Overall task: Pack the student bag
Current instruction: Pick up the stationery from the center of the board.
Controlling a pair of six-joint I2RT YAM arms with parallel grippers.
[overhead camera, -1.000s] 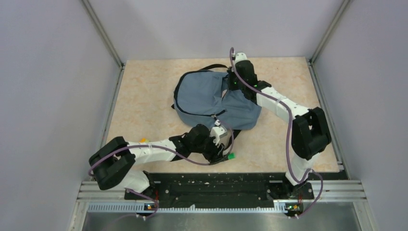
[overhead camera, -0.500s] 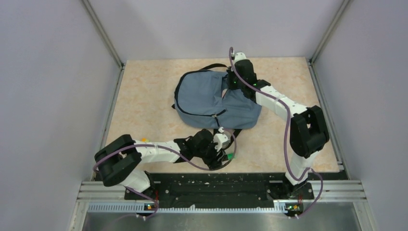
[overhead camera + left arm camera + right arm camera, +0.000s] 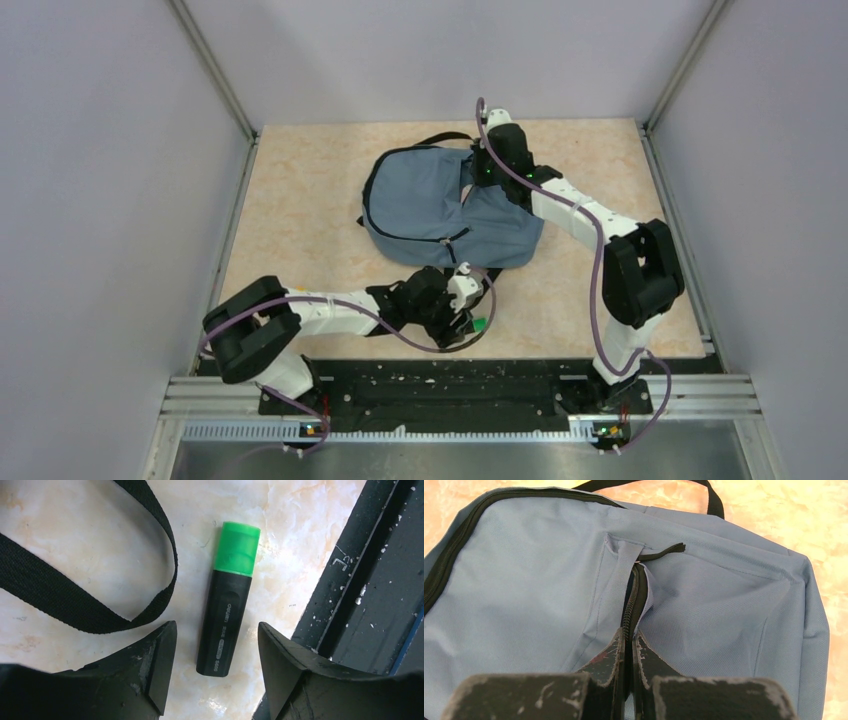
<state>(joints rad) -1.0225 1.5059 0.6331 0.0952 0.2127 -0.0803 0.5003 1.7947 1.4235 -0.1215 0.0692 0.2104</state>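
Observation:
The student bag (image 3: 440, 210), slate-blue with black zippers, lies flat at mid-table. My right gripper (image 3: 478, 178) rests on its right side. In the right wrist view that gripper (image 3: 630, 640) is shut on the black zipper line of the bag's (image 3: 539, 590) front pocket, pinching the fabric edge. A highlighter (image 3: 229, 610) with a black body and green cap lies on the table near the front edge; its green cap (image 3: 480, 323) also shows from above. My left gripper (image 3: 216, 645) is open just above it, one finger on each side of the pen's rear end, not touching. The gripper (image 3: 462, 318) sits low over the table.
A black bag strap (image 3: 100, 605) loops on the table just behind the highlighter. The black base rail (image 3: 370, 580) runs close along the pen's front side. Enclosure walls stand on the left, right and far sides.
My left arm has come down lower, bringing its open gripper closer to the highlighter. The right arm and the bag have not moved.

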